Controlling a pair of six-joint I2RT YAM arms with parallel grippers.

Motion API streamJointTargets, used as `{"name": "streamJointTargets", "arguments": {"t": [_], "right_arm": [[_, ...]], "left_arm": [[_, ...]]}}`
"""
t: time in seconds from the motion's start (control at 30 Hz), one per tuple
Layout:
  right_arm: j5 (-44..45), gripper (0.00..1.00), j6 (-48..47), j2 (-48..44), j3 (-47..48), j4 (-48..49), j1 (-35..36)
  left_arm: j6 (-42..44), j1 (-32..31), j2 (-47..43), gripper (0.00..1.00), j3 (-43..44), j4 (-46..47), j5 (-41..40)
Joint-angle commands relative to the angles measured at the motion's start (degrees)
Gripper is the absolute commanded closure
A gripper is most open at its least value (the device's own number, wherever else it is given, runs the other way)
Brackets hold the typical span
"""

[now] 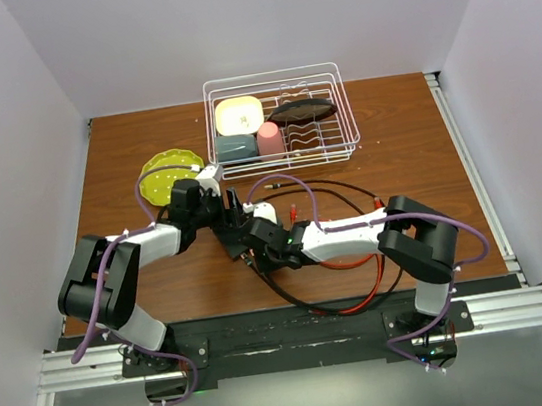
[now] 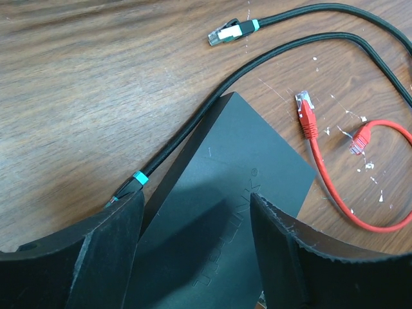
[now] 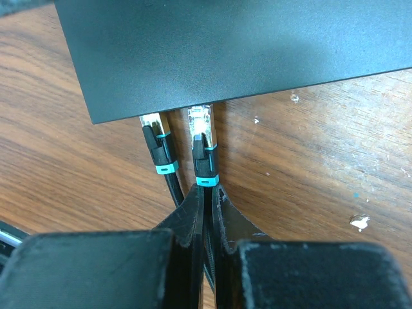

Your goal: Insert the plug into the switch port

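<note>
The switch [image 3: 225,45] is a flat matte-black box lying on the wooden table, also seen in the left wrist view [image 2: 225,187] and the top view [image 1: 230,231]. My left gripper [image 2: 195,205] is open above it, with one finger over its top. My right gripper [image 3: 209,193] is shut on a black cable just behind its teal-banded plug [image 3: 204,138]. The plug's clear tip sits at the switch's near edge, partly under it. A second black plug [image 3: 156,138] sits beside it to the left, at the same edge. The sockets are hidden.
A loose black plug [image 2: 228,32] and a red patch cable [image 2: 322,174] lie on the table beyond the switch. A white wire dish rack [image 1: 343,142] with a dark oval dish [image 1: 302,111] and cups stands at the back. A green plate [image 1: 161,173] lies at the back left.
</note>
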Motion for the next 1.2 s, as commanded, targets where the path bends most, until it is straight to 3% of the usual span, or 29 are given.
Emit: {"name": "streamJointTargets", "arguments": {"t": [0.0,0.43,0.73,1.17], "right_arm": [[1.4,1.0,0.5,3.3,-1.4,-4.2,-1.1],[0.0,1.0,0.0,5.1,2.1,-4.8,-3.3],[-0.1,1.0,-0.8,6.3,4.4,-5.0,-4.0],[2.4,1.0,-3.3,-0.3,3.5,-3.1,-4.1]], "left_arm": [[1.6,0.1,0.1,0.27,0.7,1.7,2.7],[3.1,0.1,0.1,0.26,0.8,1.5,4.5],[4.7,0.1,0.4,0.16,1.0,0.4,3.2],[5.3,0.1,3.3,0.18,2.2,-0.4,2.8]]}}
